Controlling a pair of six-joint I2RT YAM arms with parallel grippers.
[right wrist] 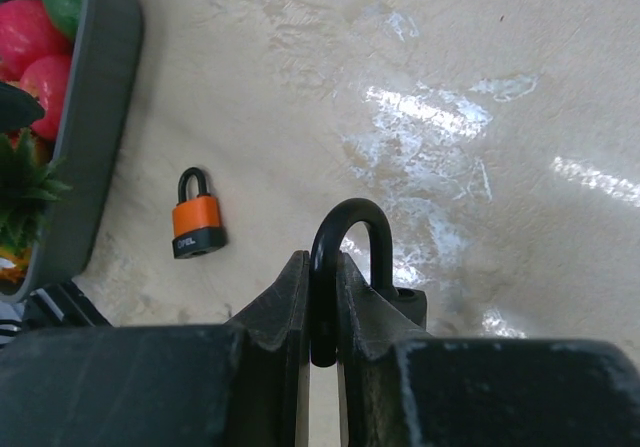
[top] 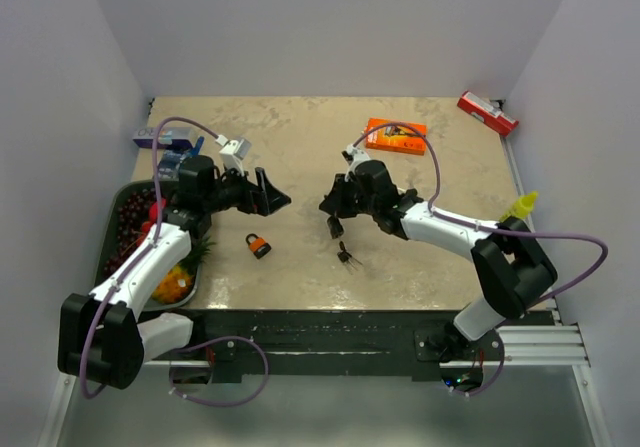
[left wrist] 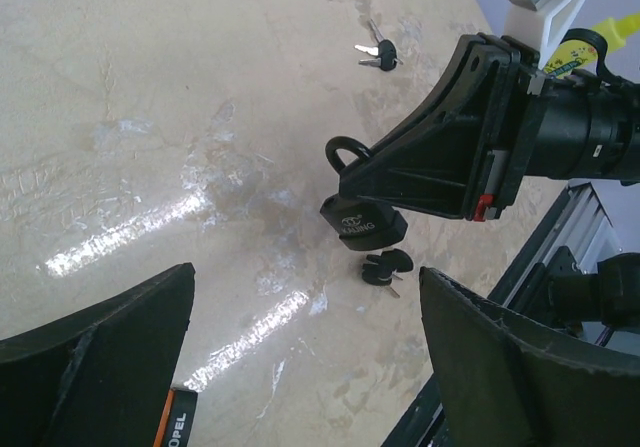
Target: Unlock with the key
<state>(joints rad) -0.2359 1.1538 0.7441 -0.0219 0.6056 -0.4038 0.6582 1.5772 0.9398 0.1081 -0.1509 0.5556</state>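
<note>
One black padlock (left wrist: 362, 227) clamped in right tool (right wrist: 322, 267) (by shackle), left tool (left wrist: 307, 270) released, orange padlock (right wrist: 198, 222), keys (left wrist: 378, 55).

white-and-black arms (top: 150, 257), purple cables (top: 565, 235), black wedge jaws

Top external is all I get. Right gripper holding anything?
Observer: Yes. Right wrist view: the right gripper is shut on the shackle of a black padlock.
Operator: Keys?
Observer: Left wrist view: one key bunch hangs from that padlock's body. A second bunch lies farther off.
Operator: Orange padlock open?
Observer: Right wrist view: the orange padlock lies flat near the tray, and its shackle looks seated in the body.
</note>
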